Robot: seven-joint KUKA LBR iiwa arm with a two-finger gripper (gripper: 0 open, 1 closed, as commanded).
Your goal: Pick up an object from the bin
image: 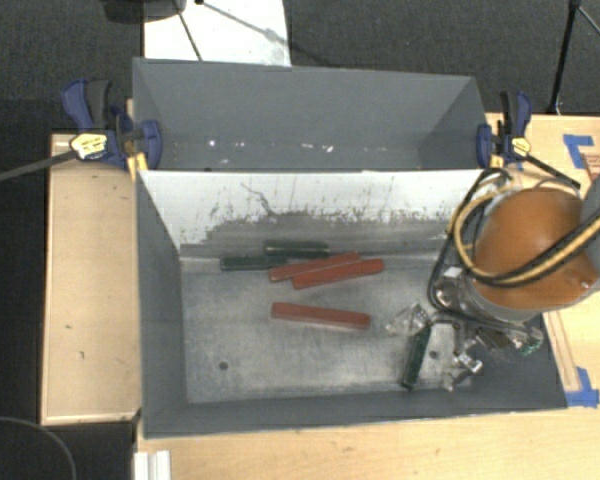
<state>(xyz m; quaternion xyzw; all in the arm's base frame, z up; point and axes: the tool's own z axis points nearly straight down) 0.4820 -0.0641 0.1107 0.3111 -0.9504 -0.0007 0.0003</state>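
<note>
Right now your gripper (pixel 443 354) sits low in the bin (pixel 310 118), at its near right corner, under the arm's orange cover (pixel 530 248). You cannot tell from this view whether it is spread wide or drawn narrow; the metal parts under the cover blur into one another.

What matters for you is the dark green stick (pixel 415 360), which lies on the floor just beside the gripper, on the view's left of it. Its long axis runs from the near wall toward the back, with the far end leaning slightly toward the gripper. It looks to be against the gripper's left edge, but whether it is actually gripped is not clear, so do not count it as held.

Everything else lies well apart on the view's left: a red-brown bar (pixel 320 316) alone on the middle of the floor, and, against the back wall, two more red-brown bars (pixel 330 268) with dark green sticks (pixel 270 260) beside them.

Judging from this, a close would have to straddle the stick across its narrow width, so you would want the gripper shifted slightly toward the view's left.
</note>
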